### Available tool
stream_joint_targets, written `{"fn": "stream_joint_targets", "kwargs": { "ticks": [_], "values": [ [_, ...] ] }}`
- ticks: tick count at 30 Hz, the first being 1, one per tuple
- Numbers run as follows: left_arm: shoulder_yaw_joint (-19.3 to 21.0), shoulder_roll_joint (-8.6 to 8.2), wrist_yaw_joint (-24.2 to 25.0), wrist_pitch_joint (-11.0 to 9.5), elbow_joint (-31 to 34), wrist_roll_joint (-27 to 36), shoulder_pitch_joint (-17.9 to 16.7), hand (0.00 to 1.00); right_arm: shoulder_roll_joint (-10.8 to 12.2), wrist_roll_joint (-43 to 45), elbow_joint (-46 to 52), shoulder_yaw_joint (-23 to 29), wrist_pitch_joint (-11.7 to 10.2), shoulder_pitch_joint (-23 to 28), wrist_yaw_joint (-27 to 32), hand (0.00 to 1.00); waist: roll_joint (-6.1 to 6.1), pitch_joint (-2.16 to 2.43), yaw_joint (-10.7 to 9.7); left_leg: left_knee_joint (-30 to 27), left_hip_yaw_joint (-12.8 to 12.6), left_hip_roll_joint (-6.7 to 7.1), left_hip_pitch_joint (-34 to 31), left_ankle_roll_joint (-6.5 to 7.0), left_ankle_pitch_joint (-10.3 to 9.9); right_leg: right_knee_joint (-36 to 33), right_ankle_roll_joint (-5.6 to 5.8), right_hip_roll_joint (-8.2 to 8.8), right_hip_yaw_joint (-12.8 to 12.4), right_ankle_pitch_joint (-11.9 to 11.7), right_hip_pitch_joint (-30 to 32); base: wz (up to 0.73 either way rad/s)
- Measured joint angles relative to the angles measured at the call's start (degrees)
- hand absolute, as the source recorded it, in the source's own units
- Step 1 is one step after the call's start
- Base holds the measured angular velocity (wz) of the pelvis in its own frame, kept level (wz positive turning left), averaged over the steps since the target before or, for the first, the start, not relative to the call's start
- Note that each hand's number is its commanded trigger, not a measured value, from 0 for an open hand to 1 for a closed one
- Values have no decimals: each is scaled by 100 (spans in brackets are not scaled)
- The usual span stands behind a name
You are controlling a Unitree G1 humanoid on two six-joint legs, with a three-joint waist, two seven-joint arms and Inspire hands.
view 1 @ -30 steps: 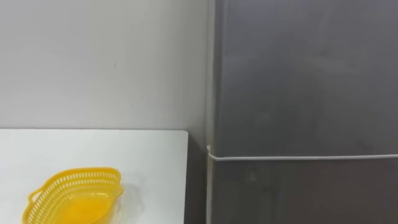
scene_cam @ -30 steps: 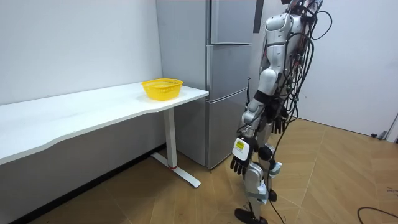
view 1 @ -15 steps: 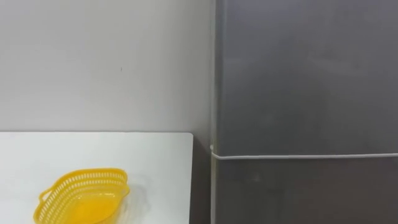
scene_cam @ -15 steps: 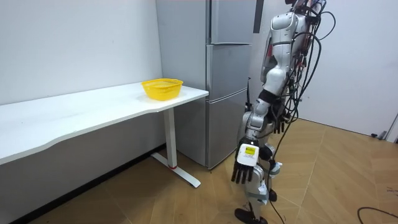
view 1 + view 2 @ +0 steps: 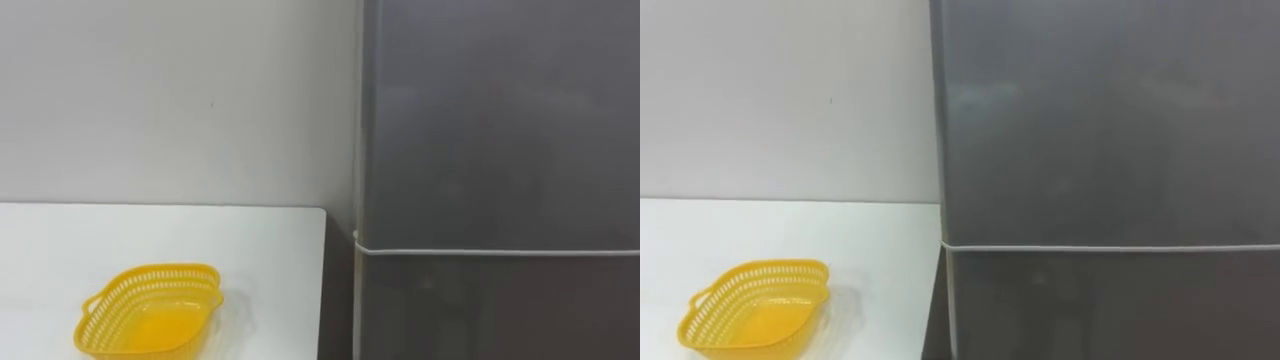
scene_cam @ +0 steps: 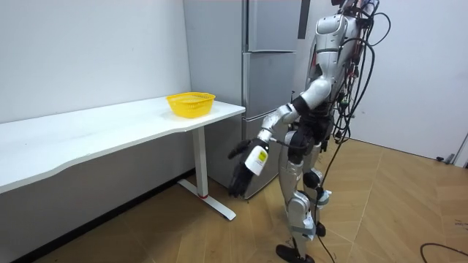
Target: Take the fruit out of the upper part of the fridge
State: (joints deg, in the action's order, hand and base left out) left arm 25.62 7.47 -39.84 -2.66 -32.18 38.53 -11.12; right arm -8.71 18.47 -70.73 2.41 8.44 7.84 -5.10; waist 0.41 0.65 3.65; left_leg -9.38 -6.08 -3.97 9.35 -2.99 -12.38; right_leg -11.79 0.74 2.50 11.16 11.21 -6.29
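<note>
Eye views, grey fridge (image 5: 500,130) filling 3 o'clock, doors shut, contents hidden, yellow basket (image 5: 150,322) at 8 o'clock on white table (image 5: 270,260), room view, robot standing facing fridge, left hand (image 6: 238,177) held out low at 6 o'clock, fingers loosely spread.

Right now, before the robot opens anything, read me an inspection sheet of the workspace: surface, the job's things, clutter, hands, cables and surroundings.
Surface: white table next to the fridge, bare apart from one basket.
Job's things: grey fridge, upper and lower doors both shut; its contents are hidden.
Clutter: yellow basket, empty, on the table's end nearest the fridge.
Hands: left hand held forward and low in front of the fridge's lower part, fingers relaxed, holding nothing.
Cables: some trailing from the robot, one on the floor at the right.
Surroundings: plain wall behind the table, wooden floor; the robot stands facing the fridge.
</note>
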Motion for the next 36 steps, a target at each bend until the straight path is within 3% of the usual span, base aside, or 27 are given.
{"fn": "stream_joint_targets", "kwargs": {
  "ticks": [6,12,17,23,31,36],
  "values": [
    [-3,1,-635,-574,1358,-54,8,0,-40,226,104,1,-161,26,-83,0,-35,-11,5,-2,18,30,-14,2,2,-20,23,34,3,16,30,0],
    [-121,14,-877,-891,1764,-66,3,0,-55,223,190,-4,-217,72,-273,0,-85,-30,-4,-2,72,57,-9,3,1,1,36,55,0,23,36,0],
    [-296,14,-948,-925,1763,-73,3,0,-56,225,190,-4,-264,76,-379,0,-99,-39,-4,0,156,62,-14,3,1,-3,36,47,4,23,31,0],
    [-334,16,-986,-1130,1871,-153,3,0,-63,245,190,-63,-357,98,-363,0,-91,-39,22,2,147,62,-24,2,1,3,36,40,-36,23,47,-1],
    [-327,89,-1006,-1291,3229,-806,10,0,-99,273,190,-40,-469,154,-325,0,-34,-37,-27,-4,208,67,-22,3,1,-1,38,46,-8,22,30,1],
    [-482,90,-409,-1284,4146,-1181,7,0,-78,405,201,-51,-466,252,-516,0,-41,-40,-47,-19,234,67,-64,3,1,6,39,47,39,22,37,4]
  ]
}}
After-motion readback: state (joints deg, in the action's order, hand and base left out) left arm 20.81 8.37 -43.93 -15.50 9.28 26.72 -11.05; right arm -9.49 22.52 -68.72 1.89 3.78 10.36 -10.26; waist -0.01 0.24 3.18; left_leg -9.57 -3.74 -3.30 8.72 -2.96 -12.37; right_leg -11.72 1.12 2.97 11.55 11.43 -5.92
